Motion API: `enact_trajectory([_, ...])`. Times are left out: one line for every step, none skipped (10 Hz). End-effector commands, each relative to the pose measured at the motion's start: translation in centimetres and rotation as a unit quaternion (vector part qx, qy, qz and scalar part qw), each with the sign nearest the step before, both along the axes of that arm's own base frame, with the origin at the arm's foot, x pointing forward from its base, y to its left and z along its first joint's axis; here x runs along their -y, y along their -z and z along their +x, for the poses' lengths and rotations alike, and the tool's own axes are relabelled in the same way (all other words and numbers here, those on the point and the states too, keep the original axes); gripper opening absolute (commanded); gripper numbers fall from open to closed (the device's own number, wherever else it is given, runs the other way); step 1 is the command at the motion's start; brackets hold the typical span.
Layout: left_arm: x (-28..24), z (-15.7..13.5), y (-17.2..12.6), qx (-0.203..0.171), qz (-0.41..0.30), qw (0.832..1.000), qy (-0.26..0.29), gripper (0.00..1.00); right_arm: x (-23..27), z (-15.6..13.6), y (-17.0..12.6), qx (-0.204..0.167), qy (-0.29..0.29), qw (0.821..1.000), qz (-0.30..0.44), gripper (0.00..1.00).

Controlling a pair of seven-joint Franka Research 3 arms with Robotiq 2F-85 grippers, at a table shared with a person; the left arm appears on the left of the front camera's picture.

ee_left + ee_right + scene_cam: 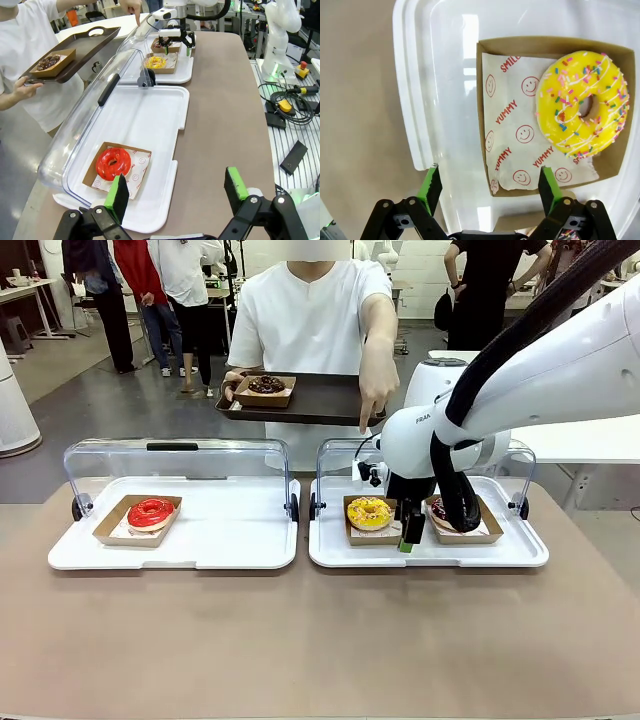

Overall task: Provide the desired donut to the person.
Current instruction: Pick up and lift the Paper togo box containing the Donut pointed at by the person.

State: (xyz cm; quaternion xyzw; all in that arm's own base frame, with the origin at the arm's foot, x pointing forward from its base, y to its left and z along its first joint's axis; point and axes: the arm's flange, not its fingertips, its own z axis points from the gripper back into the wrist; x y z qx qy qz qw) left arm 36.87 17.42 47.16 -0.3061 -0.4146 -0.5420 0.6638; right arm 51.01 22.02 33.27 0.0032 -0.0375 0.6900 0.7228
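The person in a white T-shirt [305, 320] stands at the far edge of the brown surface [300, 640]. One hand [232, 385] holds a dark brown serving tray [330, 400] carrying a chocolate donut in a cardboard box [266, 386]. The other hand [376, 375] points a finger down toward the right white plastic tray [500, 550]. In that tray's left half lies the yellow sprinkled donut [369, 512], in an open cardboard box on printed paper. The right tool [489, 175] hangs just above one corner of that box, jaws apart, gripping nothing. The red glazed donut [150, 512] rests at the left end of the left white plastic tray [230, 540]. The left tool [176, 187] hovers by that same end, near the tray's near edge, jaws apart and empty
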Motion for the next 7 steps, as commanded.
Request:
enact_trajectory([-0.08, -0.05, -0.09, 0.001, 0.000, 1.000, -0.003, 1.00, -0.27, 0.53, 0.73, 0.015, 0.013, 1.000, -0.011, 1.00])
enact_trajectory([-0.08, -0.05, -0.09, 0.001, 0.000, 1.000, -0.003, 1.00, -0.16, 0.82, 0.92, 0.017, 0.015, 1.000, -0.008, 1.00])
enact_trajectory([-0.08, -0.05, -0.09, 0.001, 0.000, 1.000, -0.003, 1.00, -0.10, 0.98, 1.00, 0.016, 0.017, 1.000, -0.004, 1.00])
enact_trajectory([-0.08, -0.05, -0.09, 0.001, 0.000, 1.000, -0.003, 1.00, -0.18, 1.14, 1.08, 0.013, 0.016, 1.000, 0.000, 1.00])
enact_trajectory([-0.08, -0.05, -0.09, 0.001, 0.000, 1.000, -0.003, 1.00, -0.32, 1.23, 1.20, 0.009, 0.016, 1.000, 0.003, 1.00])
enact_trajectory([-0.08, -0.05, -0.09, 0.001, 0.000, 1.000, -0.003, 1.00, -0.43, 1.28, 1.34, 0.005, 0.014, 1.000, 0.006, 1.00])
enact_trajectory([-0.08, -0.05, -0.09, 0.001, 0.000, 1.000, -0.003, 1.00, -0.46, 1.28, 1.36, 0.003, 0.014, 1.000, 0.008, 1.00])
